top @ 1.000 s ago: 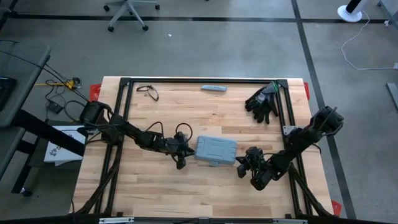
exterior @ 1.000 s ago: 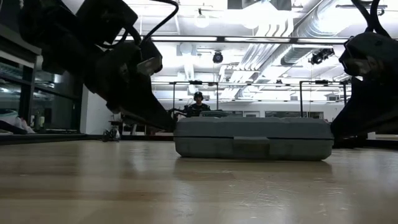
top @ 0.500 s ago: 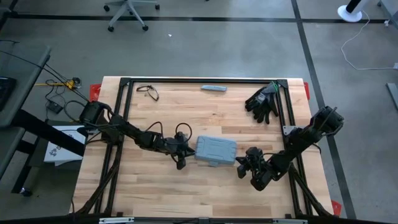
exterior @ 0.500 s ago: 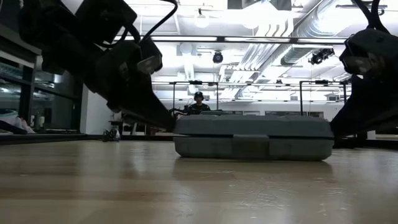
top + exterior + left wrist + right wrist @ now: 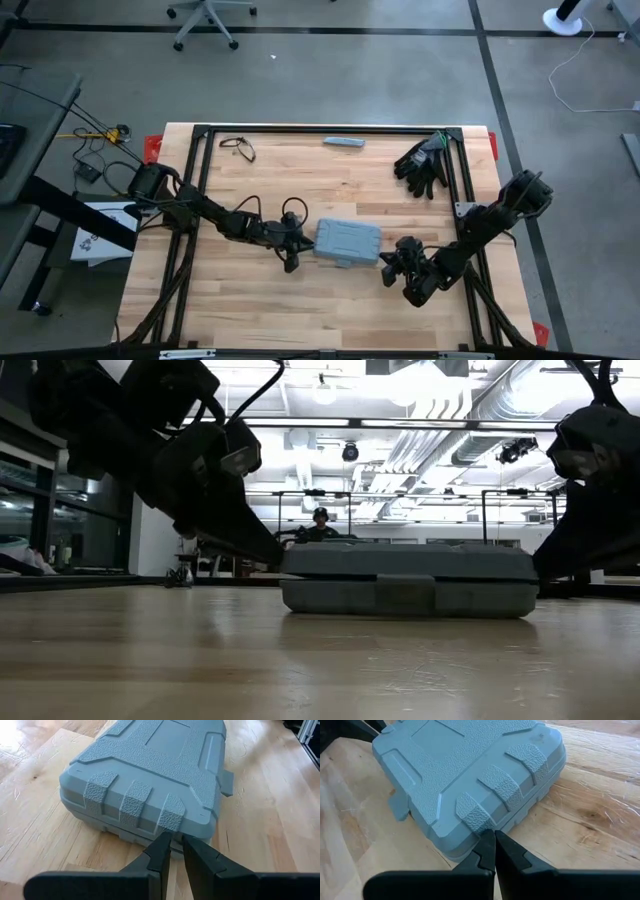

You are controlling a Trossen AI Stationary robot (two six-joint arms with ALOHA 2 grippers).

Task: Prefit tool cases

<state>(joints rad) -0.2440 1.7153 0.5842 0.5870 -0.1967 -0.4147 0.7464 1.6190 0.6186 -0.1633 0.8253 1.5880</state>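
Observation:
The blue-grey tool case [image 5: 348, 243] lies flat and closed on the wooden table's middle, with its latch tab [image 5: 405, 592] facing the near edge. My left gripper [image 5: 174, 845] slants down at the case's left short end. Its fingers stand only a narrow gap apart with nothing between them. My right gripper [image 5: 494, 837] is shut and slants down at the case's right short end, near the front corner. My left gripper sets its two fingertips [image 5: 162, 842] against the seam [image 5: 172, 831] under the lid's ribbed edge, on the case's left short end. It comes slanting down from the table's left. The case stays flat on the table. My right gripper presses its shut fingertips [image 5: 487, 840] against the seam [image 5: 482, 827] below the lid's ribbed edge, on the right short end. It comes slanting down from the table's right and near side.
Black gloves [image 5: 422, 165] lie at the far right. A slim grey bar [image 5: 344, 142] and a thin black wire-like thing [image 5: 238, 148] lie along the far edge. A black frame [image 5: 300, 130] borders the table. A person [image 5: 320, 525] is far behind the table.

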